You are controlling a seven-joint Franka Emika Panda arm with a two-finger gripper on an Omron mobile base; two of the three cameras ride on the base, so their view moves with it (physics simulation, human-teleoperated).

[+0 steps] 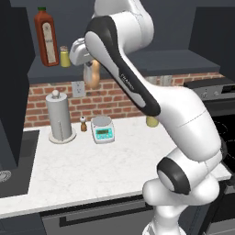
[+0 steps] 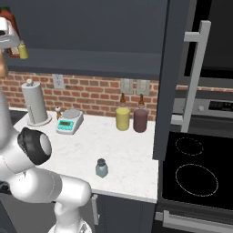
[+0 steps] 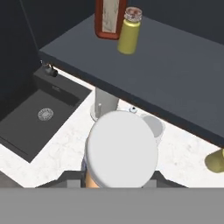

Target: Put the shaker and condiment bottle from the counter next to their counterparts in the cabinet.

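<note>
condiment bottle point(image 1: 92, 73) held below cabinet point(image 1: 137, 62) shelf, shaker point(image 2: 101, 168) on counter point(image 2: 127, 154)

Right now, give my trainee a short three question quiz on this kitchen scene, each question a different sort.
1. True or false: the gripper is shut on the orange bottle.
2. Where does the small blue jar stand? A) on the cabinet shelf B) on the counter near its front edge C) in the sink
3. Fill in: on the cabinet shelf, the yellow shaker stands beside the tall ___ bottle.

Key: 1 true; 2 B; 3 red.
</note>
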